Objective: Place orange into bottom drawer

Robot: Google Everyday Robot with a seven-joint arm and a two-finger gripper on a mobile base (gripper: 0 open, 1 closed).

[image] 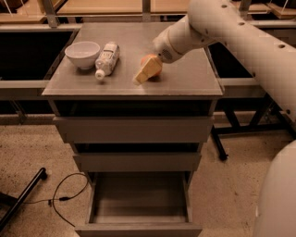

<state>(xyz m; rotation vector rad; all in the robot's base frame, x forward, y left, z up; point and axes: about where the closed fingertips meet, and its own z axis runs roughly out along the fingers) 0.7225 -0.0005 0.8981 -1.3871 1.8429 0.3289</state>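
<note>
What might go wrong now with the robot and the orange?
1. The orange is round and lies on the flat cabinet top. The gripper is right against it, so a nudge might roll it toward the bottle or off the edge.
2. The bottom drawer is open but sits low, under two other drawers. An orange let go too high might bounce out or miss.

I see a speckled beige floor (231, 185) with a black cable (69, 198) looped on it, grey-framed tables (23, 88) on both sides, wooden tabletops (106, 7) behind, and dim warm light.
</note>
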